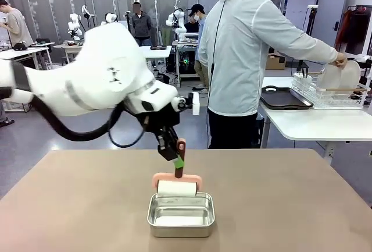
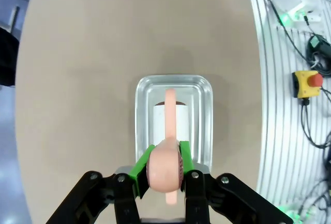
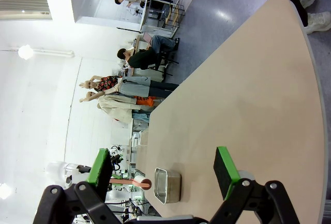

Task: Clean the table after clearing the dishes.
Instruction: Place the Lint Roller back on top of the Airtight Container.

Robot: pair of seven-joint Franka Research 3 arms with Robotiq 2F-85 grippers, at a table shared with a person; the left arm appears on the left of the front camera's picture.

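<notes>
Roller (image 1: 177,188) in the left gripper (image 1: 178,160), fingers clamped on its pink handle, hanging over the steel pan (image 1: 181,215) at six o'clock on the table (image 1: 290,205). Right gripper (image 3: 165,175) spread wide, holding nothing. Person at two o'clock racking white plates (image 1: 340,76) beside a dark tray (image 1: 285,98).

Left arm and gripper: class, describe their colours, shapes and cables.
The left arm is glossy white with rounded, bulky casings and a thick black cable looping beneath. The left gripper is black, with jointed linkages showing round silver bolts and bright green pads on its two fingers.
</notes>
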